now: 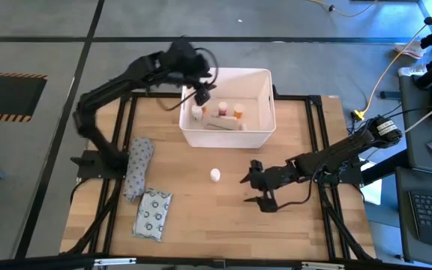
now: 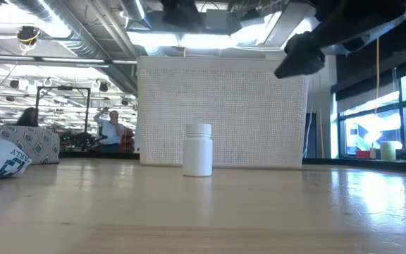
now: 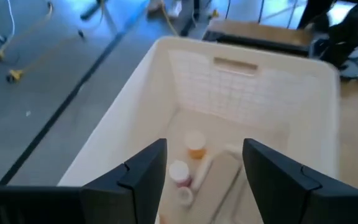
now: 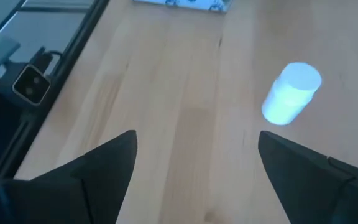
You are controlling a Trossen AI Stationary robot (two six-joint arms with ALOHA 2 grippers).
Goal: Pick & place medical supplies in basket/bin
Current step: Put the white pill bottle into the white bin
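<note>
A light wooden table (image 1: pixel 201 217) carried the work, which looked partly done. The white bin (image 1: pixel 263 133) stood at the middle of the table's far edge and already held several supplies: small orange and pink bottles with white caps (image 3: pixel 196 144) and a pale flat item lying on its floor. The left gripper (image 1: pixel 203 94) hung over the bin's left end with its fingers parted and nothing between them. Three things remained outside: two patterned grey-white packets (image 1: pixel 153 214) near the table's left edge and front left corner, and one small white bottle (image 1: pixel 215 175) standing upright near the table's centre. The right gripper (image 1: pixel 259 189) hovered just beside that bottle, fingers spread wide and empty, probably next to collect it.
</note>
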